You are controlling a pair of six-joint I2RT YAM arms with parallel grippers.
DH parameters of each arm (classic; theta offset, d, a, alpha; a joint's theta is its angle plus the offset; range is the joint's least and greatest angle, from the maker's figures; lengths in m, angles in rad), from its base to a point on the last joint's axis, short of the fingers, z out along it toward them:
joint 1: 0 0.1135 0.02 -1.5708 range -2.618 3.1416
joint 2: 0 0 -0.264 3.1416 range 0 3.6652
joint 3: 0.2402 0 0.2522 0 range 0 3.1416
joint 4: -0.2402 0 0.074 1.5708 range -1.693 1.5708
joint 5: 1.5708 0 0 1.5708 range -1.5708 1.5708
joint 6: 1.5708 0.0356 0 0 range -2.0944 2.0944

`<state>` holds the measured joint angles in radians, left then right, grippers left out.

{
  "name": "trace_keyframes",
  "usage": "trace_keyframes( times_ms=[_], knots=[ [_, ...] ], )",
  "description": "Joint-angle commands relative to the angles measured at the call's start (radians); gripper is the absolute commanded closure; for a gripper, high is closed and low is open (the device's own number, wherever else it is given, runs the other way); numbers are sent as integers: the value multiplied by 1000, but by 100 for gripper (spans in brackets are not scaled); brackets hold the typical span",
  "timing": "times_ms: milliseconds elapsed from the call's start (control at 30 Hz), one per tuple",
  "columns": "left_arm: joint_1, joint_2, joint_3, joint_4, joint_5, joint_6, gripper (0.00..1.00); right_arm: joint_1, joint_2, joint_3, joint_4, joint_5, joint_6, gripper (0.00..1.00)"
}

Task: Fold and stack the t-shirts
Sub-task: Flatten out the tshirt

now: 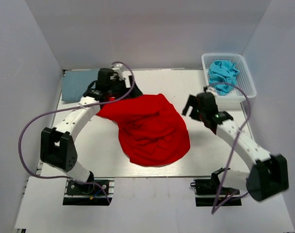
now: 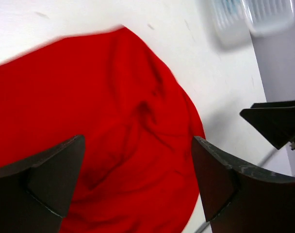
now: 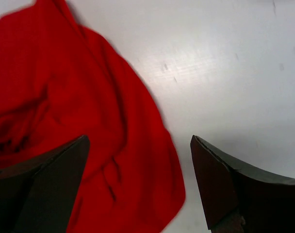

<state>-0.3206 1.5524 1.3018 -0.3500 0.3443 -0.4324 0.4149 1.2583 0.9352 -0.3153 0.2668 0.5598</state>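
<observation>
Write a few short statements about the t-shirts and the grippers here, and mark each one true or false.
1. The red t-shirt lies neatly folded. False: it lies rumpled and spread out on the table.
2. The turquoise t-shirt is inside the white mesh basket. True.
3. The right gripper is shut on the red t-shirt. False: its jaws stand open, holding nothing.
4. The grey-blue t-shirt lies at the table's far left corner. True.
</observation>
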Motion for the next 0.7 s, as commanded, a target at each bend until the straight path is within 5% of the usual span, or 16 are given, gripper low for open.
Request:
trace_keyframes(
  times_ms=[0,200,533,667],
  knots=[
    [-89,66,2,10,139,58,0,1,-170,-111,-123,35,120,10],
    [-236,233,59,-27,92,104,6,-1,-373,-217,-249,49,175,10],
    [-345,432,211,-72,-50,116,23,-2,-398,-269,-309,-1,184,10],
    [-345,460,235,-83,-108,116,37,-2,-416,-302,-297,-29,189,10]
  ],
)
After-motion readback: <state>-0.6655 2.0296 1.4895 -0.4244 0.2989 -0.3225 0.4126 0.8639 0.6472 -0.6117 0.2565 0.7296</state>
